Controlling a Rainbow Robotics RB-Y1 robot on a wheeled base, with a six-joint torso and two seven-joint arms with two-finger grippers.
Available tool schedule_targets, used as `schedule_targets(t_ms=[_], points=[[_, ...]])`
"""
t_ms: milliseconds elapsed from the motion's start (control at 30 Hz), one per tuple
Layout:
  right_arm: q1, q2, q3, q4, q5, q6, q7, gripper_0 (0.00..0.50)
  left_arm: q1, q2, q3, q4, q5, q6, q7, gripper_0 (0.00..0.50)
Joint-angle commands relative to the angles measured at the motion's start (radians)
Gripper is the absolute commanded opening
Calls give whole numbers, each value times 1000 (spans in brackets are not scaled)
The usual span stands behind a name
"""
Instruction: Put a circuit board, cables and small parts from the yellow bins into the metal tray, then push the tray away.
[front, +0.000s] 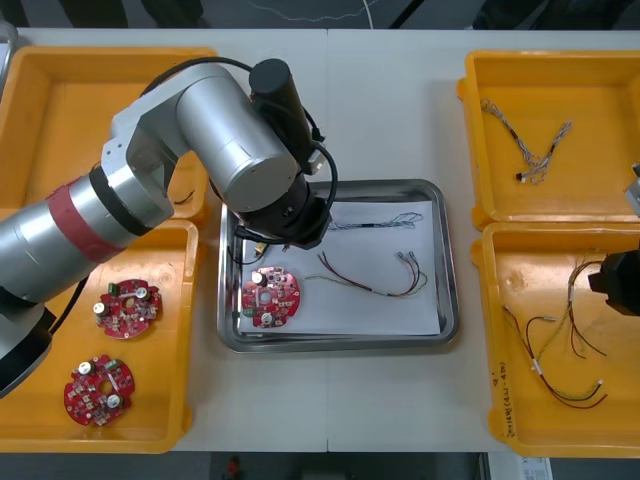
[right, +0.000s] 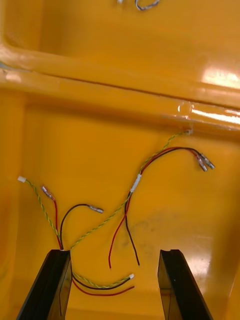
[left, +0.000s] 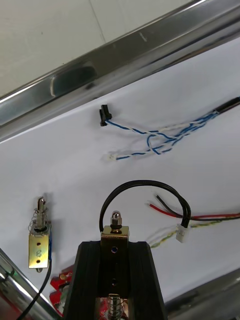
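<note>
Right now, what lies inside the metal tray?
A circuit board, red and yellow cable, blue and white cable, small metal part; left gripper holds another. The arm covers the tray's far left corner.

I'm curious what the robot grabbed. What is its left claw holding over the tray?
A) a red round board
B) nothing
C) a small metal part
C: the left claw is shut on a small metal part, held above the white inside of the metal tray.

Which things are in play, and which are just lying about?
In play: left gripper shut on a small metal part; metal tray; right gripper, open over red and yellow cables.
Lying about: two circuit boards in a left bin; other cables in far right bin.
</note>
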Motion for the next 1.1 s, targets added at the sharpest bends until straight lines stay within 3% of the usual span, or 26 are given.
schedule_targets(t_ms=[33,567,633,667,700,767,833,867,1100], points=[[49,-32,-29,-18,-14,3,-114,500,-50,-27,-30,39,-25,-45,16,2],[60,-40,-68,102,-38,3,-154,500,-50,-26,-56,93,-39,-76,1,10],[57,-41,-71,112,-40,3,-154,500,-48,-26,-59,93,-38,-79,4,72],[53,-43,-72,118,-44,3,-154,500,-50,-26,-64,93,-36,-83,5,178],[53,-44,-72,118,-47,3,-155,500,-48,-26,-65,93,-36,-85,7,213],[52,-53,-72,118,-60,3,-158,500,-48,-26,-65,93,-36,-88,11,380],[49,-61,-72,118,-67,3,-160,500,-48,-26,-65,93,-36,-88,14,481],[49,-64,-74,118,-75,3,-162,500,-50,-26,-65,92,-36,-88,14,500],[49,-84,-80,118,-123,3,-177,500,-50,-26,-50,58,-35,-70,34,500]])
